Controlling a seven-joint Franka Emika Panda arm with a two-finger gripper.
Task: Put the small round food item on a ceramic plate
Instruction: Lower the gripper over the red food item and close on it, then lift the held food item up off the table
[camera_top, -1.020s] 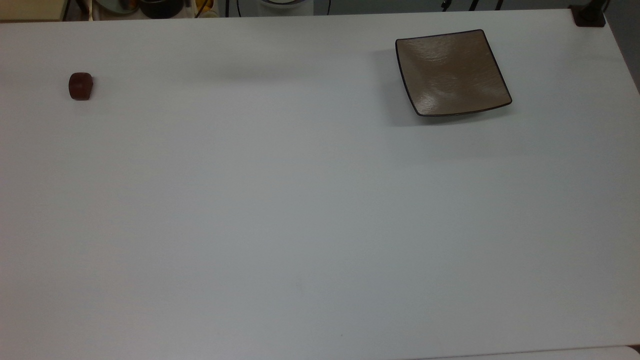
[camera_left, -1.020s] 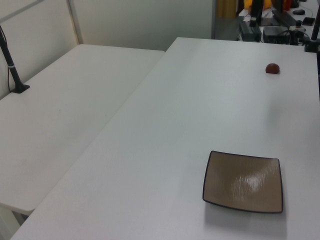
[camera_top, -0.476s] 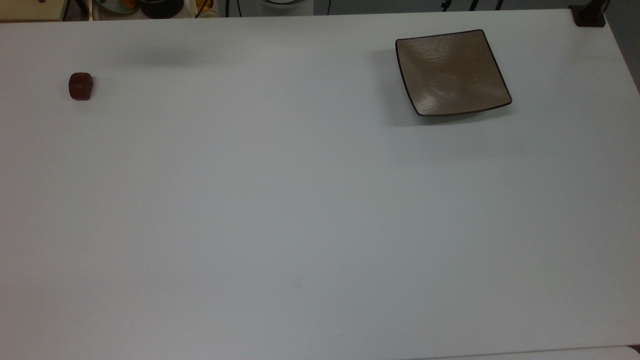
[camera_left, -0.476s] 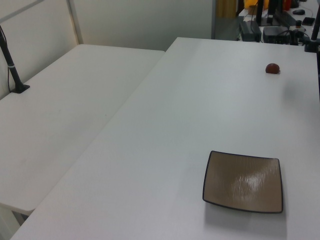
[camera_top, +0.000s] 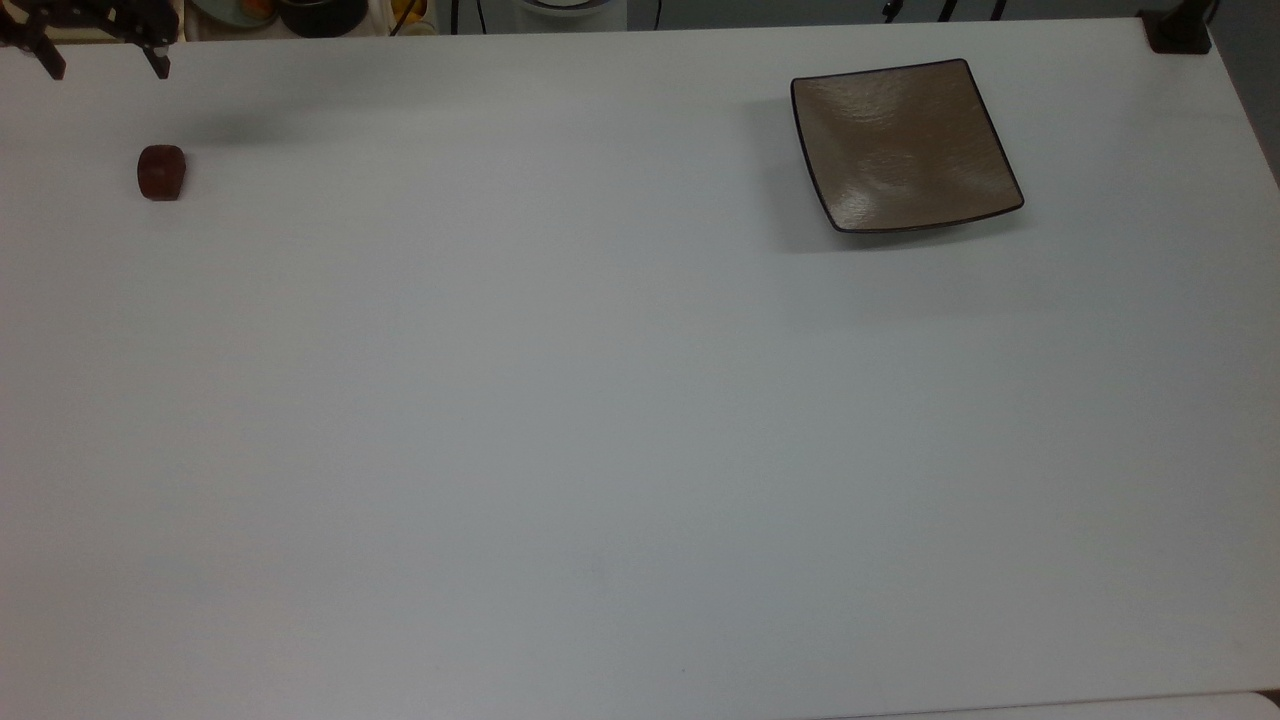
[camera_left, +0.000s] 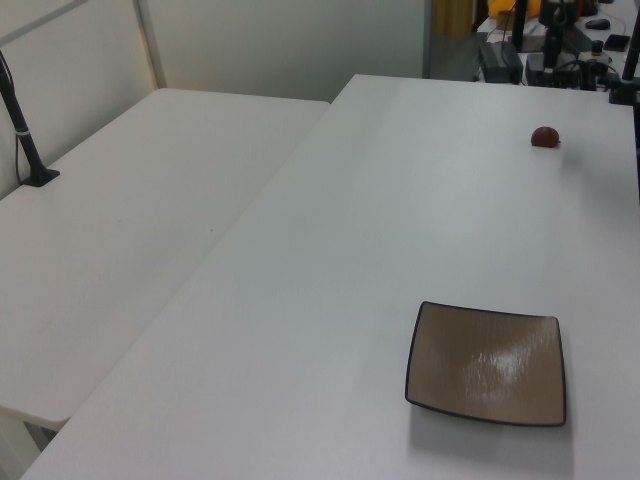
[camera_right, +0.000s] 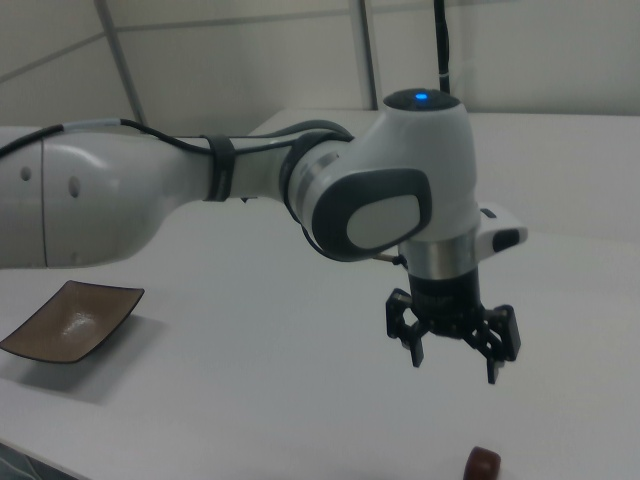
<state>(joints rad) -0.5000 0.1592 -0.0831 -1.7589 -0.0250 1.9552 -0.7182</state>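
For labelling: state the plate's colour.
Glossy tan-brown with a thin dark rim; the plate shows best in the top view.

Glossy ceramic plate (camera_top: 905, 145), matt smooth white table (camera_top: 600, 420)

The tool (camera_top: 103, 68) is cut off by the top view's upper edge, leaving two finger ends. Below the tool, the small round food item (camera_right: 482, 465) is perhaps clipped by the right view's bottom edge.

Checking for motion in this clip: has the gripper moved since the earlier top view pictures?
Yes. The gripper has come into the top view's upper left corner, just above the small round food item, which lies where it did.
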